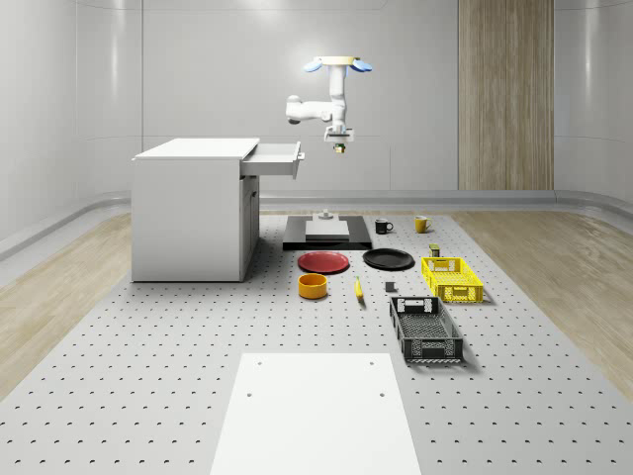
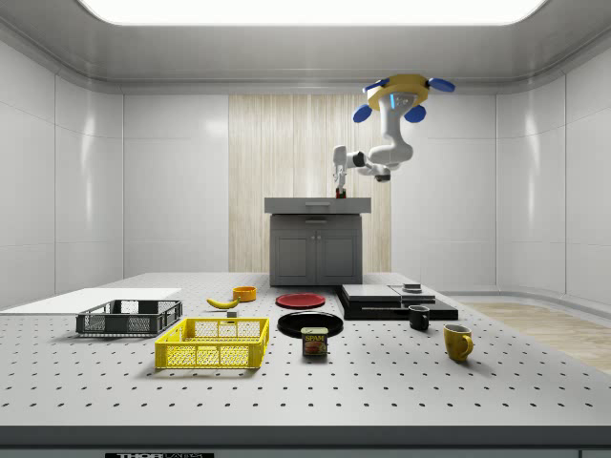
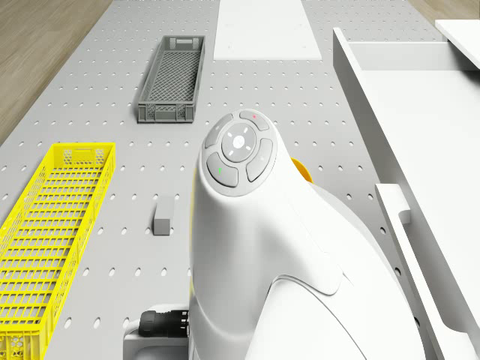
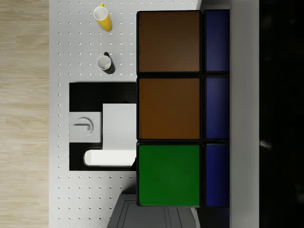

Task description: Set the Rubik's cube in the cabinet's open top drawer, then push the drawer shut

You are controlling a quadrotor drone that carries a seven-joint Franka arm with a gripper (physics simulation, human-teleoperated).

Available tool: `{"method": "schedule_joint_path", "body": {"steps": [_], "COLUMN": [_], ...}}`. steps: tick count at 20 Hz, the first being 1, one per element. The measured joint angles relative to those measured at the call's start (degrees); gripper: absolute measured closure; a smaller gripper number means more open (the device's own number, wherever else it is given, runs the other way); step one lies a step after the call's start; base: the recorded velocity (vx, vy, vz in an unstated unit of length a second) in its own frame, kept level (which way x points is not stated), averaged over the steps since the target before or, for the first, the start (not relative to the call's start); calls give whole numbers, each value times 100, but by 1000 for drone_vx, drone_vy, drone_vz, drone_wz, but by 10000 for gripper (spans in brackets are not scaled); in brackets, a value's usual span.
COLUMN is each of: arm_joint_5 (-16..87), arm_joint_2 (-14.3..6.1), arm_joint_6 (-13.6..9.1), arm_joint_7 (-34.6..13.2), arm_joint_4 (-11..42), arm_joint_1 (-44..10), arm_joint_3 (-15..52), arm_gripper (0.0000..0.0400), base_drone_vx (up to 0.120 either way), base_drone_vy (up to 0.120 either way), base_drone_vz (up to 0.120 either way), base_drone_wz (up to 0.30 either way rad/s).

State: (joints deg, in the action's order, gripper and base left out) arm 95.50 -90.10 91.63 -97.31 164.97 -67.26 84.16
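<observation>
On your left in the whole-scene view stands the white cabinet [image 1: 193,210], its top drawer [image 1: 273,158] pulled open toward the right. Just right of the drawer front, your drone [image 1: 338,65] hovers high above the table [image 1: 148,346], with the arm bent down beneath it. The gripper [image 1: 338,146] hangs level with the drawer, clamped on the Rubik's cube [image 4: 183,109], which is off the table. Farther right and below lie the black platform [image 1: 326,236], two mugs and the yellow crate [image 1: 452,278].
</observation>
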Motion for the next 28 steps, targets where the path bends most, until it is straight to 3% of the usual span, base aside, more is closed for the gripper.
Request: {"method": "schedule_joint_path", "body": {"steps": [13,28], "arm_joint_5": [-20,-37], "arm_joint_2": [-53,-96], "arm_joint_6": [50,89], "arm_joint_7": [-4,-7], "arm_joint_4": [-1,-2], "arm_joint_1": [-6,-10], "arm_joint_3": [7,12], "arm_gripper": [75,75], "base_drone_vx": [0,0], "base_drone_vy": [-120,-120], "base_drone_vz": [117,0], "base_drone_wz": [0,0]}}
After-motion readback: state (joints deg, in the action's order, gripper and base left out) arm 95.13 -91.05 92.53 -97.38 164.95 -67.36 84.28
